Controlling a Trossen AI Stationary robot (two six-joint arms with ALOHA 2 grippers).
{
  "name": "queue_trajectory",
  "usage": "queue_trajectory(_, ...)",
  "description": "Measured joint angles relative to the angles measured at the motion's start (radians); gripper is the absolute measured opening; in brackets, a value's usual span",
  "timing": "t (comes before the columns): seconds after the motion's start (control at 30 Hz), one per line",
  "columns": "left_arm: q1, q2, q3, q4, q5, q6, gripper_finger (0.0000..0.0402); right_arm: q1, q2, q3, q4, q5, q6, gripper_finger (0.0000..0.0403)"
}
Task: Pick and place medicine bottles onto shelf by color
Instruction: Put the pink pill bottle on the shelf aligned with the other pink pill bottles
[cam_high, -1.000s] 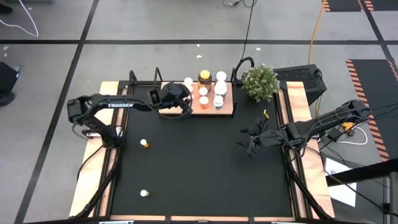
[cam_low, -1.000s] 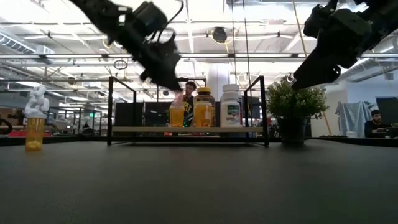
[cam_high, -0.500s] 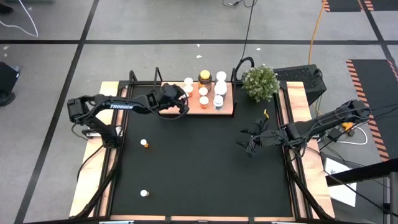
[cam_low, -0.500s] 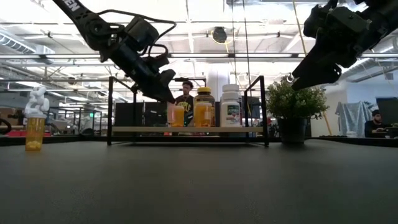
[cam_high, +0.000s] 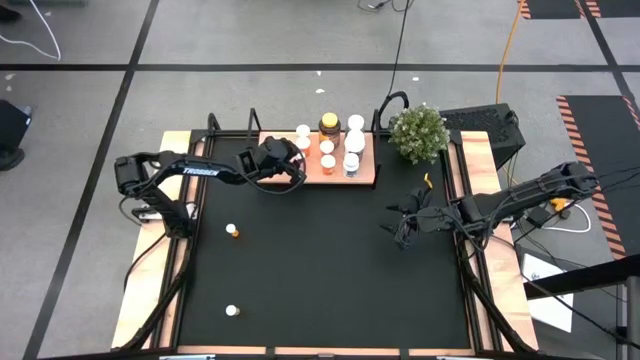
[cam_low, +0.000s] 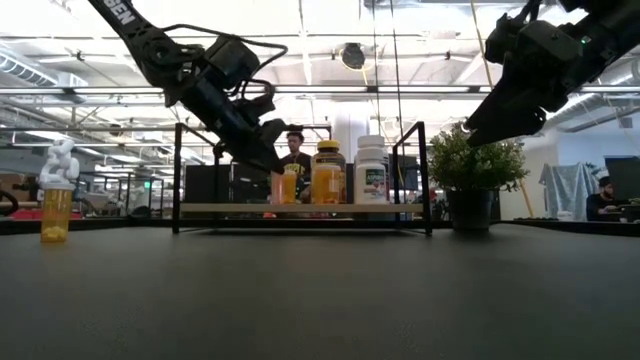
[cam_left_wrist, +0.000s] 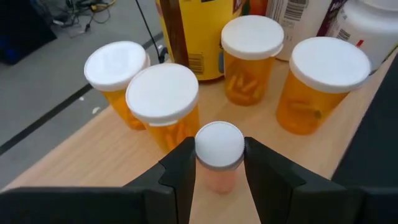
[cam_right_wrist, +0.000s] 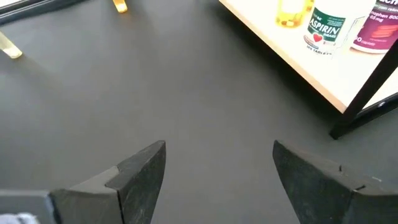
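Left tool (cam_left_wrist: 219, 163) pinched a small white-capped orange bottle (cam_left_wrist: 218, 155) beside matching ones (cam_left_wrist: 163, 102) on the shelf (cam_left_wrist: 93, 162); right tool (cam_right_wrist: 217, 165) idled spread.

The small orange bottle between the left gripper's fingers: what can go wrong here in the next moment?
1. The small orange bottle in the left gripper sits very near a white-capped bottle on the shelf; lowering or opening could bump it over.
2. The other bottles stand crowded, so one tipping might knock others.
3. The held bottle may tilt when the fingers open.
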Motion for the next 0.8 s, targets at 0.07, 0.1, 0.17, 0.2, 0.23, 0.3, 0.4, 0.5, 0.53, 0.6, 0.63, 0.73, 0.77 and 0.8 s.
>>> queue_trajectory(0.07, 0.000, 0.000, 0.000, 0.002, 0.001, 0.000, 0.0129, 0.000, 0.000, 0.000, 0.004, 0.000, 0.000, 0.0292)
queue_trajectory(0.1, 0.000, 0.003, 0.000, 0.003, 0.001, -0.001, 0.0129, 0.000, 0.000, 0.000, 0.003, 0.000, 0.000, 0.0292)
queue_trajectory(0.17, 0.000, 0.004, 0.000, 0.004, 0.001, -0.012, 0.0129, 0.000, 0.000, 0.000, 0.003, 0.000, 0.003, 0.0292)
queue_trajectory(0.2, 0.000, 0.004, 0.000, 0.004, 0.001, -0.020, 0.0129, 0.000, 0.000, 0.000, 0.004, -0.001, 0.003, 0.0292)
queue_trajectory(0.23, 0.000, 0.004, 0.000, 0.004, 0.001, -0.024, 0.0129, 0.000, 0.000, 0.000, 0.004, 0.000, 0.003, 0.0292)
queue_trajectory(0.3, 0.000, 0.004, 0.000, 0.004, 0.001, -0.024, 0.0129, 0.000, 0.000, 0.000, 0.006, -0.001, 0.004, 0.0293)
queue_trajectory(0.4, 0.000, 0.004, 0.000, 0.003, 0.001, -0.024, 0.0129, 0.000, 0.000, 0.000, 0.006, -0.001, 0.023, 0.0293)
queue_trajectory(0.5, 0.000, 0.004, 0.000, 0.003, 0.001, -0.025, 0.0130, 0.000, 0.000, 0.000, 0.009, -0.014, 0.032, 0.0293)
queue_trajectory(0.53, 0.000, 0.004, 0.000, 0.003, 0.001, -0.026, 0.0130, -0.001, 0.000, 0.000, 0.011, -0.025, 0.042, 0.0293)
queue_trajectory(0.6, 0.000, 0.004, 0.000, 0.003, 0.001, -0.026, 0.0130, -0.005, 0.000, 0.000, 0.011, -0.028, 0.074, 0.0293)
queue_trajectory(0.63, 0.000, 0.004, 0.000, 0.003, 0.000, -0.026, 0.0130, -0.006, 0.000, 0.000, 0.012, -0.028, 0.092, 0.0293)
queue_trajectory(0.73, -0.001, -0.001, 0.000, -0.003, 0.001, -0.023, 0.0131, -0.006, 0.000, 0.000, 0.012, -0.028, 0.131, 0.0293)
queue_trajectory(0.77, -0.001, -0.002, 0.000, -0.003, 0.001, -0.020, 0.0135, -0.006, 0.000, 0.000, 0.013, -0.028, 0.144, 0.0293)
queue_trajectory(0.8, -0.001, -0.002, 0.000, 0.001, 0.001, -0.014, 0.0141, -0.006, 0.000, 0.000, 0.014, -0.031, 0.162, 0.0293)
